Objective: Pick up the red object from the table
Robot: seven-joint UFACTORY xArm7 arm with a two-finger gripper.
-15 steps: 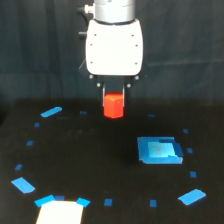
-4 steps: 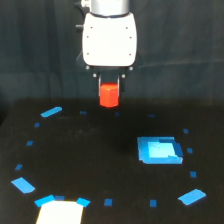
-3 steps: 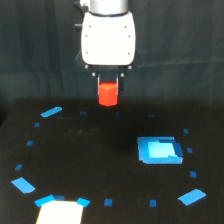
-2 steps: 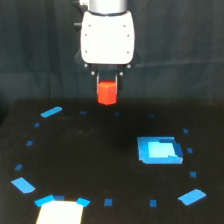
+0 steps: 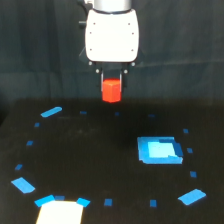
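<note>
Exterior view: one arm hung from top centre, white housing w/ the pincer [image 5: 111, 81] at its lower end. Pincer was clenched on the red object [image 5: 111, 90]; dark fingers [image 5: 102, 80] flanked the block's upper part on both sides, lower part of the block protruding below them. Block was clear of the counter [image 5: 90, 150], held above its far edge, against the dark backdrop. Block faceted, red-orange, narrower than the housing above it.

Counter surface black, flat. Approx. ring of small blue tape marks noted around it. Larger marks: angled blue strip [image 5: 51, 111] toward the view's left, far side; blue diamond [image 5: 23, 185] near the view's left edge, near side; blue diamond [image 5: 192, 196] at the view's right, near side. Blue square patch [image 5: 159, 150] lay flat on the counter at the view's right of centre, well apart from the block and lower in frame. Pale white rectangle [image 5: 59, 213] at bottom edge, view's left of centre, w/ blue tape at its top corners; identity not determinable. Img soft; fine detail of finger contact not resolved.
</note>
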